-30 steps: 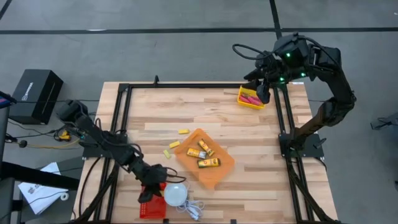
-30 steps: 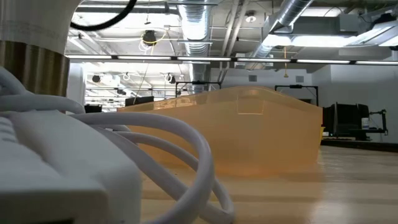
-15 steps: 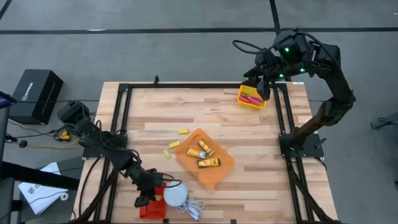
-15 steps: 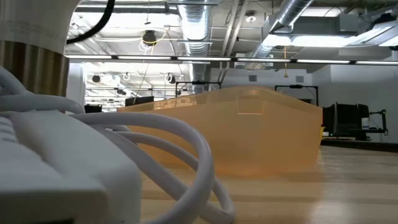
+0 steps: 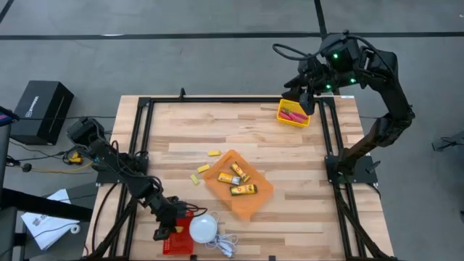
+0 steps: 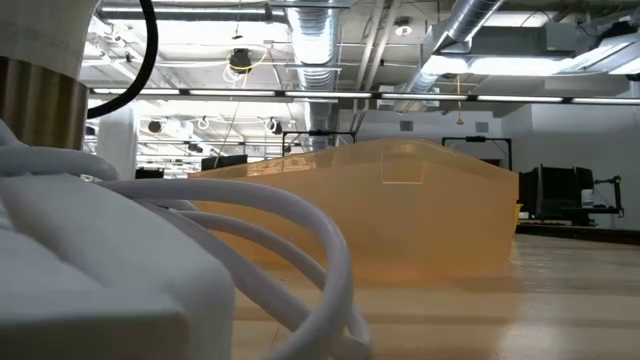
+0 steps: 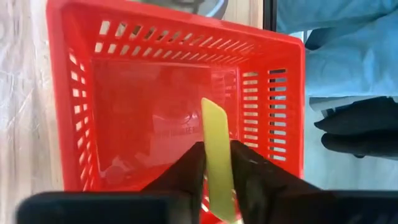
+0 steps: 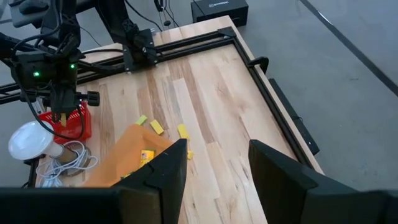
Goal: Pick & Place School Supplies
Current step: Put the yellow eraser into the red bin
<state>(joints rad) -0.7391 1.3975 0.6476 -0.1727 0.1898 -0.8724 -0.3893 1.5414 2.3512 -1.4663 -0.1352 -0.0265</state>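
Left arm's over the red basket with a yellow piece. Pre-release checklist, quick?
1. Left gripper above the red basket: ok, the basket's floor shows just past the fingers.
2. Yellow block between the fingers: ok; whether it is gripped or already freed, cannot tell.
3. Drop zone free: ok, nothing else seen on the basket's floor.
4. White dome and its cord beside the basket, apart from the gripper: ok.
5. Right gripper away, up by the yellow bin, fingers open: ok.
6. Loose yellow blocks left on the table: not ok.
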